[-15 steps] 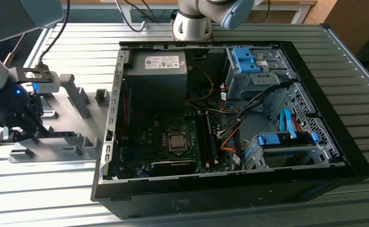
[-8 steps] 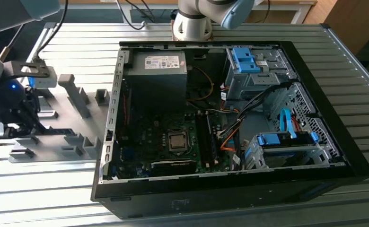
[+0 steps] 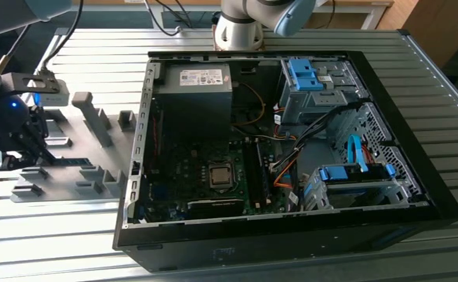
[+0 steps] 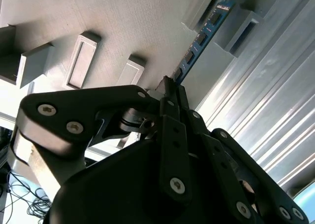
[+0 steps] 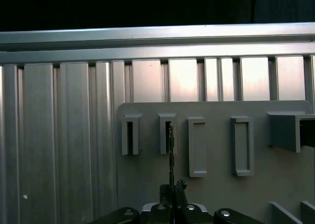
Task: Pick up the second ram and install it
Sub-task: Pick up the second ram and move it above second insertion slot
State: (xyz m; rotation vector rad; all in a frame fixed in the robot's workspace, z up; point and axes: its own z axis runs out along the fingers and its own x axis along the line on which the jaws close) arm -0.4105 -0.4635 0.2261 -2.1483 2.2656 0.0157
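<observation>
Open computer case lies on the ribbed metal counter, taking up the middle and the exterior view's right. Inside it are a grey power supply at the far side, a processor socket on the board nearer the camera, and blue drive-bay clips to the exterior view's right.

Grey fixture plate with raised holder blocks sits on the counter at the exterior view's left, just beside the case.

Gripper is low over that plate, at its left edge in the exterior view.

Second ram is held on edge above the plate, well apart from the case. Second wrist view: blue-green board with dark chips, far end free by a slotted holder block, near end running into the gripper. First wrist view: stick seen edge-on as a thin line from over a slotted block on the plate to the gripper.

Fingers are narrow, drawn together and pinched on the stick's near end. The stick is level, lifted out of its holder.

Ribbed counter runs beyond the plate's far edge.
</observation>
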